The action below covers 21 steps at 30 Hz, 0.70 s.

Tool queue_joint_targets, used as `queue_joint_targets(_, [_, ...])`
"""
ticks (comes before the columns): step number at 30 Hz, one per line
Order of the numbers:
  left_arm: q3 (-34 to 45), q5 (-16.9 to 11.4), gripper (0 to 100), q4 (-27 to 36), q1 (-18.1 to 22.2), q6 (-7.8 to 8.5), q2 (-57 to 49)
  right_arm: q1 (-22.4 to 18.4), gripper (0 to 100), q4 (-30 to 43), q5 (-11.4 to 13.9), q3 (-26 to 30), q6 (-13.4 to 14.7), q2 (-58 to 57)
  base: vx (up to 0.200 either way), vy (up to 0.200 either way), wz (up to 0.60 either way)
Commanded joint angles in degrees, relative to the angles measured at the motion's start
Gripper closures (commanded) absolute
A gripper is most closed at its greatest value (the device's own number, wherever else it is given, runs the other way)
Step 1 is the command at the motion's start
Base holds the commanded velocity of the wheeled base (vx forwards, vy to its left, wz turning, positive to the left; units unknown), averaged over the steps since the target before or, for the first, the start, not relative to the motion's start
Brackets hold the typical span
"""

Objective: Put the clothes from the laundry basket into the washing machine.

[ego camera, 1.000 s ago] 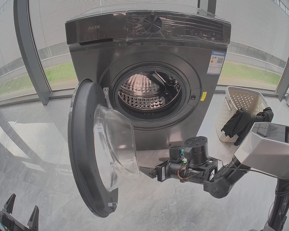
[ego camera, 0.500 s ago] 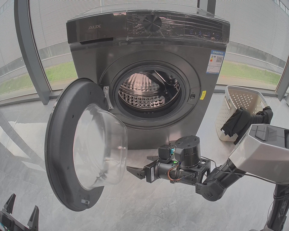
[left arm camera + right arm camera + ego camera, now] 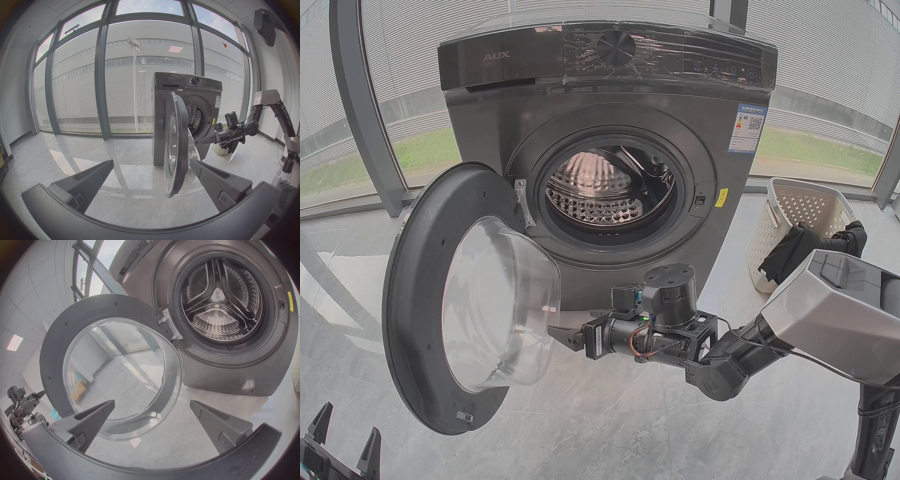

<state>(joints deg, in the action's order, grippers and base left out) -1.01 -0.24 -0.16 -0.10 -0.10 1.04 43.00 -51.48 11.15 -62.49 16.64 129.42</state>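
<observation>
The grey washing machine (image 3: 606, 75) stands in the middle with its drum (image 3: 600, 194) bare and its round door (image 3: 419, 275) swung wide to the left. My right gripper (image 3: 559, 334) is open, low in front of the machine, with its tips at the lower right edge of the door's glass bowl (image 3: 118, 371). A white laundry basket (image 3: 800, 206) sits on the floor to the machine's right, with black clothes (image 3: 794, 250) draped over its front rim. My left gripper (image 3: 345, 431) is open and holds nothing, low at the near left.
Tall windows and a dark pillar (image 3: 362, 106) stand behind and left of the machine. Glossy grey floor tiles (image 3: 600, 425) stretch in front of it. The open door (image 3: 178, 147) juts out into the space on the left.
The door has swung further open to the left. My right gripper has moved left with it, staying by the glass bowl. The left gripper has not moved.
</observation>
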Motion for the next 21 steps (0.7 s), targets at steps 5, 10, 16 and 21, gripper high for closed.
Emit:
queue_joint_targets(5, [0.9,0.0,0,0.0,0.0,0.10,-1.0,0.7,0,3.7,-3.2,-9.4,0.1,5.9,0.000,0.000,0.00])
queue_joint_targets(10, [0.9,0.0,0,0.0,0.0,0.10,-1.0,2.2,0,4.6,-5.4,-14.2,0.1,8.6,0.000,0.000,0.00])
queue_joint_targets(16, [0.9,0.0,0,0.0,0.0,0.01,-1.0,2.9,0,4.6,-8.4,-19.5,0.6,11.7,0.000,0.000,0.00])
queue_joint_targets(21, [0.9,0.0,0,0.0,0.0,-0.08,-1.0,1.9,0,4.5,-9.8,-18.4,0.9,10.9,0.000,0.000,0.00])
